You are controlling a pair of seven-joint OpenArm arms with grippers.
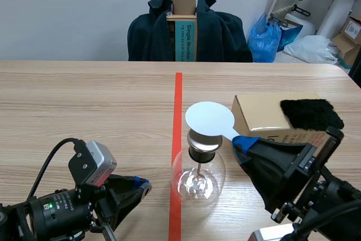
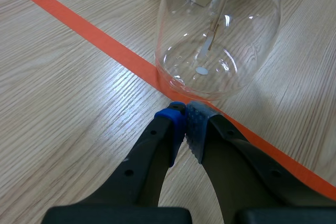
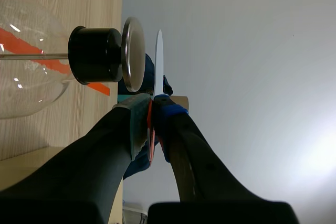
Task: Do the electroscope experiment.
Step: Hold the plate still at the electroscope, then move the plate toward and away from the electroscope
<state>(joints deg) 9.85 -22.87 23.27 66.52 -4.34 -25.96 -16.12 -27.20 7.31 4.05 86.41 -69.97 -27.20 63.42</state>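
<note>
The main risk lay at the right tool [image 3: 152, 103], which was clamped on the stem of a white round flat paddle [image 1: 210, 118]; the paddle's face stood just beyond the fingertips, parallel to the silver metal disc [image 3: 134, 53] that capped the clear glass flask [image 1: 198, 182], with only a thin gap between them in the right wrist view. A push too far toward the disc could have knocked the black stopper [image 3: 94, 55] sideways and tipped the flask, which looked top-heavy and free-standing on the pale wooden surface [image 1: 84, 100]; a thin, slippery stem might also have twisted in the pads. The left tool [image 2: 185, 114] was closed on nothing, its pads meeting, and the flask's base sat just ahead of its tips; whether they touched could not be told, and any nudge from there could have slid the glass.

The right arm was rolled onto its side, level with the flask's top, reaching in beside the flask; the left arm lay low along the surface, pointing at the flask. A black furry cloth [image 1: 310, 114] rested on a brown cardboard box [image 1: 259, 114] behind the right tool.
</note>
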